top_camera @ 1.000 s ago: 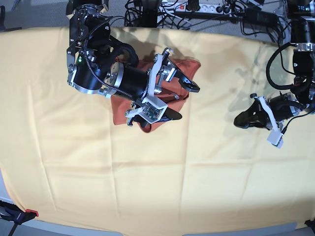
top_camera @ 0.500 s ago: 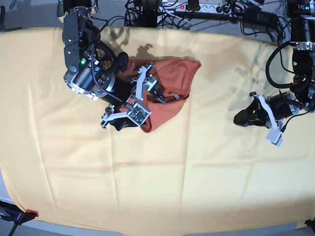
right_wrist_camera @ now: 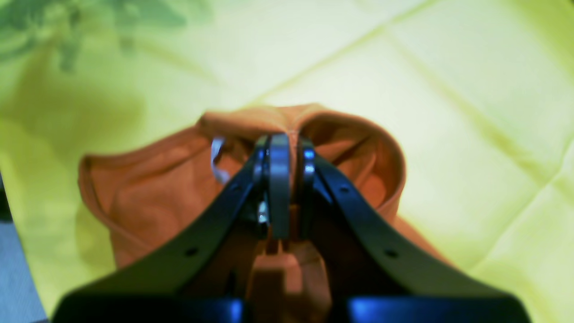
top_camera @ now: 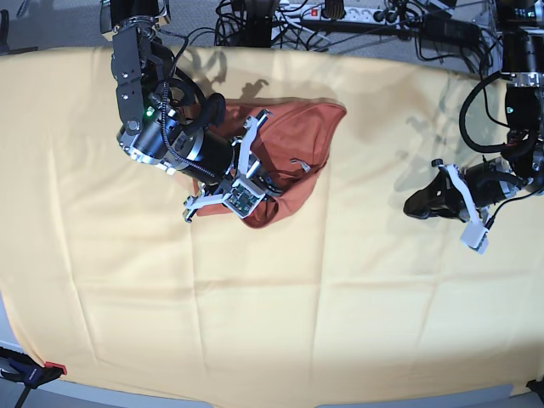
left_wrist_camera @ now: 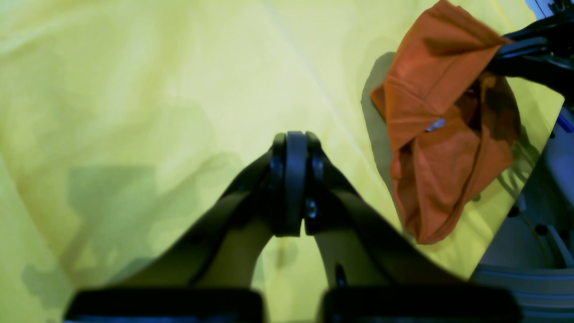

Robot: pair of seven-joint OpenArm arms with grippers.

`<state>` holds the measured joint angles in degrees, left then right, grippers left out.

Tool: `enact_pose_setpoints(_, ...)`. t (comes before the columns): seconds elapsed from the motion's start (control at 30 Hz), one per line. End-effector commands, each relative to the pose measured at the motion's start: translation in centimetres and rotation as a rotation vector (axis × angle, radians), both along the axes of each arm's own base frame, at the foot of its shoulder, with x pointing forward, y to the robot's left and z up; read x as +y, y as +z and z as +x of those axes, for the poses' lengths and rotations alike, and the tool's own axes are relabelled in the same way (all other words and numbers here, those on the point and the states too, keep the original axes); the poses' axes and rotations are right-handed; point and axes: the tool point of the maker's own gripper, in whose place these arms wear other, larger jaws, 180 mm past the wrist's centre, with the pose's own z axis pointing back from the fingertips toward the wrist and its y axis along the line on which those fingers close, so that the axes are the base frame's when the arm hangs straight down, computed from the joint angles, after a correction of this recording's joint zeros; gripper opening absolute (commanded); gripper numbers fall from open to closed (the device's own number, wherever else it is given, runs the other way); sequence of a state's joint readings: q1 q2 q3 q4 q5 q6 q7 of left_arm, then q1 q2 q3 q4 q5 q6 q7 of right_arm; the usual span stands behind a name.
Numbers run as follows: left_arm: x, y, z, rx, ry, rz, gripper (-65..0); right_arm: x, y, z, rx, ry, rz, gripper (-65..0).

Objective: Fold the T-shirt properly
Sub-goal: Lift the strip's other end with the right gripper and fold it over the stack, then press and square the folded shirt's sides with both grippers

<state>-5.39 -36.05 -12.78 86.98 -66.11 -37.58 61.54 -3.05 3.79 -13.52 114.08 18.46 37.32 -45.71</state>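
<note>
The T-shirt (top_camera: 293, 140) lay bunched in a crumpled heap on the pale yellow cloth (top_camera: 280, 314) that covered the desk, toward the far side and left of centre in the base view. A small white tag (right_wrist_camera: 216, 159) showed inside its neckline.

The right claw (right_wrist_camera: 282, 148) was pinched narrow on a raised fold of the T-shirt near the neckline hem. In the right wrist view the orange fabric rose in a ridge around the fingertips, and the two fingers (right_wrist_camera: 278, 188) stood almost together with cloth between them. In the base view the right arm (top_camera: 161, 127) reached down over the near left part of the garment, covering that portion.

The left claw (left_wrist_camera: 293, 148) was pressed fully together and held nothing. It hung above bare yellow cloth, well apart from the T-shirt, which appeared at the upper right of the left wrist view. In the base view the left claw (top_camera: 416, 206) sat at the right side of the desk.
</note>
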Motion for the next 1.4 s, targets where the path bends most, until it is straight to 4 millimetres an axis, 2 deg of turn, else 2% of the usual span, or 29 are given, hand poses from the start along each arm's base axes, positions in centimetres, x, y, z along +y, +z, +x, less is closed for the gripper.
enact_pose_setpoints(0.0, 0.2, 1.8, 0.7, -0.054, -0.003, -0.015, -65.0, 0.7, 2.1, 0.5, -0.060, 0.015, 0.064, -65.0)
enact_pose_setpoints(0.23, -0.1, 2.2, 0.7, -0.057, -0.006, -0.040, -65.0, 4.2, 5.4, 1.6, -0.110, 0.056, 0.182, -65.0)
enact_pose_setpoints(0.27, -0.1, 2.3, 0.6, -0.058, -0.007, -0.048, -65.0, 4.6, 5.6, 2.0, -0.109, 0.057, 0.192, -58.1)
enact_pose_setpoints(0.37, -0.5, 2.8, 0.5, -0.073, -0.026, -0.072, -65.0, 5.7, 6.1, 4.0, -0.106, 0.063, 0.208, -28.6)
enact_pose_setpoints(0.4, -0.7, 2.9, 0.4, -0.083, -0.040, -0.078, -65.0, 5.8, 6.5, 4.6, -0.115, 0.068, 0.205, -22.0)
enact_pose_setpoints(0.43, -0.8, 3.1, 0.4, -0.085, -0.043, -0.091, -65.0, 5.9, 7.1, 5.3, -0.132, 0.072, 0.202, -18.3)
enact_pose_setpoints(0.47, -1.0, 3.4, 0.4, -0.088, -0.046, -0.111, -65.0, 5.9, 7.6, 5.7, -0.148, 0.075, 0.197, -17.6)
enact_pose_setpoints(0.53, -1.4, 3.9, 0.0, -0.079, -0.063, -0.153, -65.0, 5.7, 8.4, 6.4, -0.169, 0.074, 0.167, -17.7)
enact_pose_setpoints(0.6, -2.1, 4.6, -0.5, -0.062, -0.096, -0.210, -65.0, 5.1, 8.1, 7.1, -0.153, 0.062, 0.092, -18.1)
enact_pose_setpoints(0.67, -2.5, 4.3, -1.4, -0.025, -0.138, -0.202, -65.0, 3.9, 7.3, 8.0, -0.112, 0.016, 0.022, -23.5)
enact_pose_setpoints(0.73, -3.1, 3.8, -2.3, -0.002, -0.184, -0.159, -65.0, 2.2, 6.2, 8.5, -0.079, -0.027, -0.038, -38.8)
enact_pose_setpoints(0.8, -4.3, 3.7, -3.2, 0.004, -0.242, -0.132, -65.0, 0.3, 5.0, 8.7, -0.077, -0.045, -0.101, -59.7)
enact_pose_setpoints(0.83, -5.2, 3.8, -3.7, 0.001, -0.280, -0.121, -65.0, -0.6, 4.4, 8.8, -0.079, -0.045, -0.138, -65.0)
enact_pose_setpoints(1.0, -11.3, 4.7, -8.3, -0.045, -0.541, -0.072, -65.0, -4.1, 1.9, 8.4, -0.064, -0.056, -0.234, -65.0)
enact_pose_setpoints(1.1, -13.8, 3.7, -11.2, -0.075, -0.680, 0.041, -65.0, -5.6, 0.0, 7.4, -0.032, -0.055, -0.271, -65.0)
enact_pose_setpoints(1.2, -15.3, 2.0, -12.7, -0.098, -0.748, 0.129, -65.0, -6.7, -1.7, 6.5, 0.012, -0.013, -0.292, -65.0)
enact_pose_setpoints(1.37, -16.5, -1.9, -14.3, -0.116, -0.799, 0.248, -65.0, -9.9, -4.5, 6.8, 0.087, -0.034, -0.347, -65.0)
